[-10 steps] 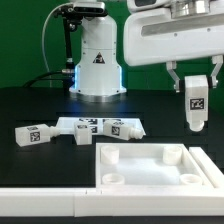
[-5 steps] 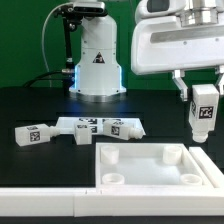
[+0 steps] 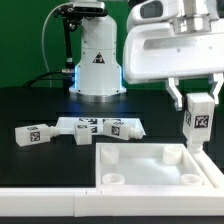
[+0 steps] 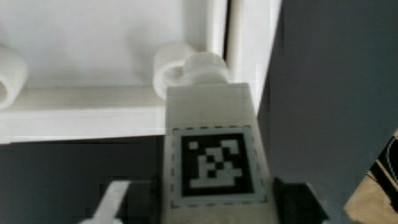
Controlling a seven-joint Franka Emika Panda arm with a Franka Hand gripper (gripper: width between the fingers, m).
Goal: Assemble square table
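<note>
My gripper (image 3: 197, 98) is shut on a stubby white leg (image 3: 197, 122) with a black-and-white tag, held upright. The leg hangs just above the near corner socket at the exterior view's right of the square table top (image 3: 102, 168), a white square with a raised rim. In the wrist view the tagged leg (image 4: 214, 150) fills the space between my fingers (image 4: 118, 203), its end pointing at the round socket (image 4: 192, 68) inside the top's rim (image 4: 89, 105). Other loose legs (image 3: 33, 135) (image 3: 122, 130) lie on the black table behind the top.
The marker board (image 3: 78, 122) lies flat behind the table top, among the loose legs. A long plain white rail (image 3: 45, 205) runs along the front edge. The arm's white base (image 3: 97, 62) stands at the back with a cable beside it.
The gripper has come down with the leg, from higher up to just over the corner socket, with a small sideways shift. The jaws have stayed the same on the leg.
</note>
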